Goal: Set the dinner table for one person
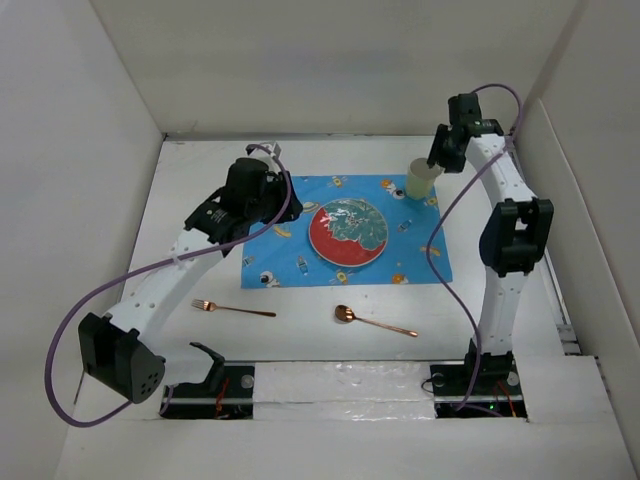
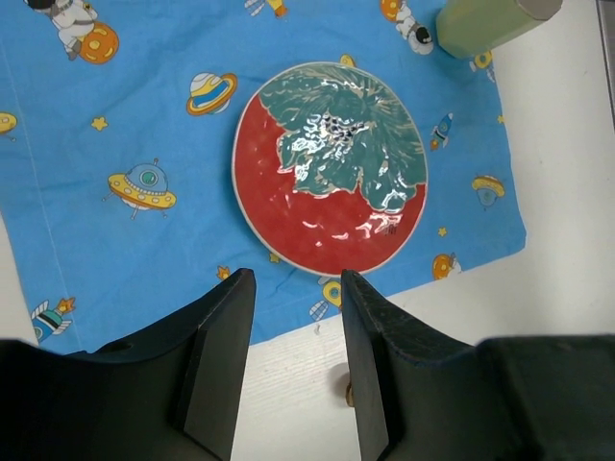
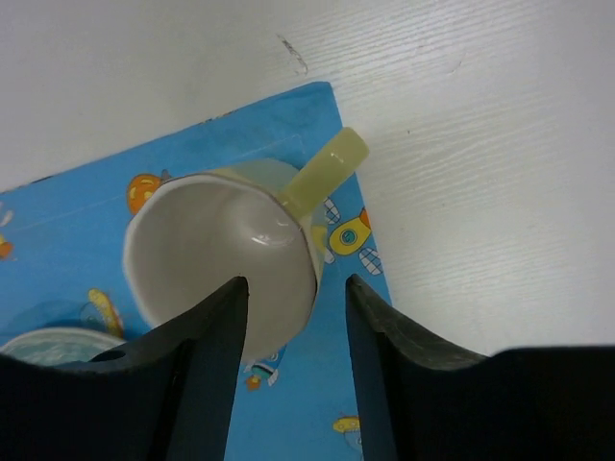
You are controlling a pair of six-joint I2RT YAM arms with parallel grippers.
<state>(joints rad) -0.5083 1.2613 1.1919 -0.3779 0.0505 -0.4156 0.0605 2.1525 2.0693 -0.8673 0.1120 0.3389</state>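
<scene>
The large flat white counter (image 1: 300, 345), walled in white, fills the workspace, with both arm bases bolted at its near edge. At its middle lies a blue cloth placemat printed with planets and astronauts (image 1: 390, 255).

A round glossy red-and-green plate (image 1: 347, 230) sits at the placemat's centre, and a pale green mug with a white inside (image 1: 421, 180) stands on its far right corner.

The right arm rises beside the placemat's right edge and bends in over that corner. The right gripper (image 3: 293, 280) is released: its jaws straddle the mug's wall beside the handle, with a gap showing at the outer jaw.

The left arm leans in from the placemat's left side. The left gripper (image 2: 298, 277) hangs slack with nothing between its jaws, over the placemat's left edge.

Only the overhead view shows the copper-coloured fork (image 1: 233, 309) and the whole copper-coloured spoon (image 1: 372, 320), lying on the counter on the placemat's near side. The left wrist view best shows the plate's raised leaf pattern.
</scene>
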